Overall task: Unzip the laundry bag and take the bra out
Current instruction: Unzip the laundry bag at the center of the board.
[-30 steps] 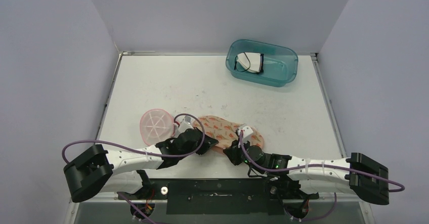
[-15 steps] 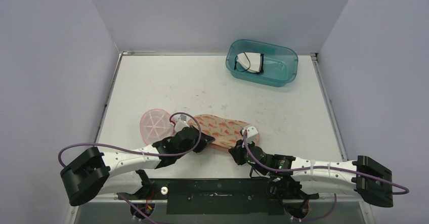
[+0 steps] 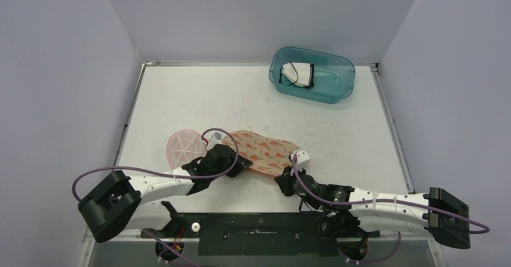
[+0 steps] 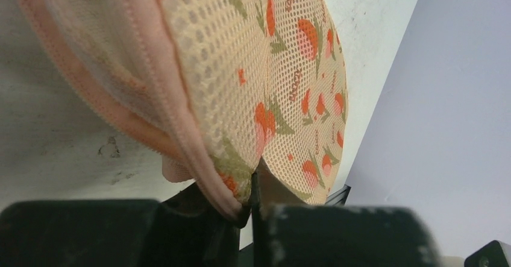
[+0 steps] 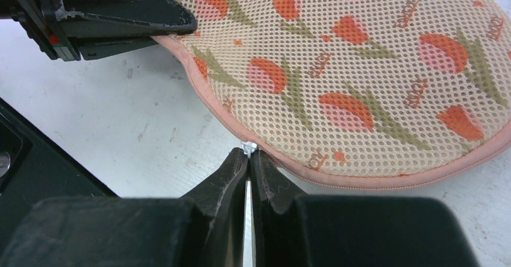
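The laundry bag (image 3: 264, 151) is a peach mesh pouch with a red tulip print, lying near the table's front edge. My left gripper (image 3: 238, 166) is shut on its pink-trimmed left edge, which the left wrist view shows pinched between the jaws (image 4: 252, 204) with the bag (image 4: 265, 68) rising above. My right gripper (image 3: 283, 180) is shut on the small white zipper pull (image 5: 248, 148) at the near rim of the bag (image 5: 361, 68). The zipper seam to the right of the pull looks closed. The bra is hidden.
A pink round mesh dome (image 3: 182, 148) lies just left of the bag, beside the left arm. A teal bin (image 3: 337, 89) at the back right holds a white item with black straps (image 3: 298, 74). The black base plate (image 3: 259, 234) runs along the near edge.
The bag has shifted left and away from the arms, its left side still raised. The left gripper moved with it, the right one moved slightly right, and both kept their holds.
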Controlling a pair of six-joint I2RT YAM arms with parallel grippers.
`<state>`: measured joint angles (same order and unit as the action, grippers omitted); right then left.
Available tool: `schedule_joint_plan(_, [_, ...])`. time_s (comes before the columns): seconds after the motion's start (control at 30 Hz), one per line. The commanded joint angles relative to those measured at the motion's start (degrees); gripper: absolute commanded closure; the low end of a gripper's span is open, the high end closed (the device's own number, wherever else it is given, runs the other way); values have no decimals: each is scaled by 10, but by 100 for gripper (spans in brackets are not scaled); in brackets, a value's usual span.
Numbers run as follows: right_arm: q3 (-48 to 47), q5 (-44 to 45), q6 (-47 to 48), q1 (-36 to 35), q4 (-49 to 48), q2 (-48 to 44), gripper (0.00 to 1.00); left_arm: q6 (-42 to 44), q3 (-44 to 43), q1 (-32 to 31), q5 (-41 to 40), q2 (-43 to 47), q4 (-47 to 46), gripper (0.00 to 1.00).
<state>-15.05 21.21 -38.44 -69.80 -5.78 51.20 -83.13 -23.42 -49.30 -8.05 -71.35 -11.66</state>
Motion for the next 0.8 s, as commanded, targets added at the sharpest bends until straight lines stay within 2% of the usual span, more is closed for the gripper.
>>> schedule_joint_plan(0.0, [-1,16,-1,1,-6,-3,95,47,-30,13,25,-10,-34,84])
schedule_joint_plan(0.07, [0,16,-1,1,-11,-3,95,52,-28,16,44,-12,-49,64])
schedule_joint_plan(0.13, [1,12,0,1,-20,0,95,55,-29,17,59,-11,-49,39])
schedule_joint_plan(0.17, [1,9,1,1,-27,4,95,56,-27,17,67,-9,-45,30])
schedule_joint_plan(0.23, [-1,1,3,1,-41,14,95,54,-20,13,80,0,-35,19])
schedule_joint_plan(0.43, [-10,-43,22,0,-101,69,95,3,43,-17,115,44,-56,12])
schedule_joint_plan(0.6, [-33,-75,40,-2,-158,124,95,-15,33,-71,63,77,-28,10])
schedule_joint_plan(0.77, [-53,-105,57,-2,-202,165,95,-33,21,-83,23,60,-37,12])
